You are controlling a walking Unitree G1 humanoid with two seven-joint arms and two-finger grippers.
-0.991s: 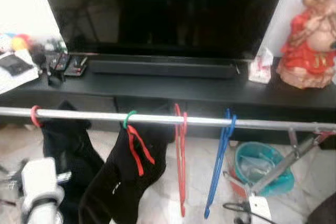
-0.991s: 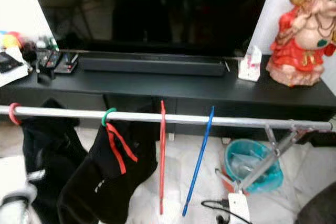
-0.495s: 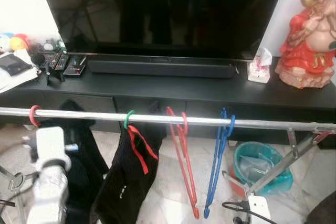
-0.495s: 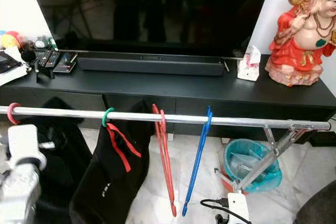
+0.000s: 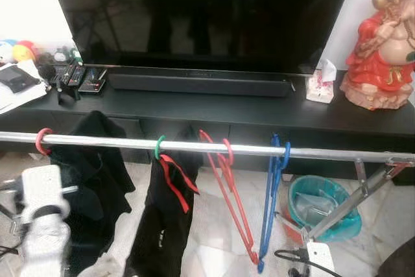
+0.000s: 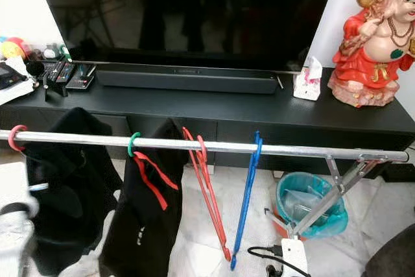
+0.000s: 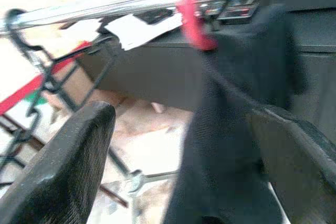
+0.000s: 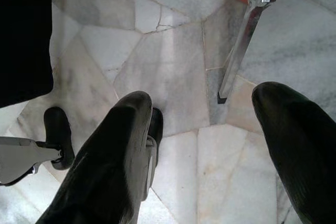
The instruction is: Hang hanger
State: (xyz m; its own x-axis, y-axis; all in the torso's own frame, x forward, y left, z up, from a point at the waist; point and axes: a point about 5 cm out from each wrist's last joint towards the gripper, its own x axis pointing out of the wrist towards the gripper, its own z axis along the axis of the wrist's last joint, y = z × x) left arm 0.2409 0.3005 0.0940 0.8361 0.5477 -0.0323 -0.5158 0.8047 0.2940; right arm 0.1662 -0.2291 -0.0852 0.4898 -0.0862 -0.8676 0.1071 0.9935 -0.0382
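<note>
A silver rail [image 5: 324, 154] runs across in front of me. From left to right it carries a pink hanger hook [image 5: 43, 141] with a black garment [image 5: 91, 180], a green hook [image 5: 159, 147] with red straps and another black garment [image 5: 162, 225], an empty red hanger [image 5: 227, 192] and an empty blue hanger [image 5: 272, 199]. My left arm [image 5: 39, 225] is at the lower left, below the pink hook. In the left wrist view my left gripper [image 7: 181, 119] is open, facing the pink hook [image 7: 193, 14] and its garment. My right gripper [image 8: 205, 98] hangs open over the marble floor.
Behind the rail stands a black TV bench [image 5: 259, 111] with a large TV [image 5: 201, 11], a soundbar [image 5: 201, 85], remotes [image 5: 81, 79], a tissue pack [image 5: 321, 82] and a red figurine [image 5: 382, 50]. A teal bin [image 5: 321, 205], the rack's leg [image 5: 350, 199] and a power strip [image 5: 318, 257] are at the lower right.
My left arm rose toward the rail, then dropped back down and left. The black garment on the pink hook now hangs spread wider. The red hanger has swung rightward at its bottom.
</note>
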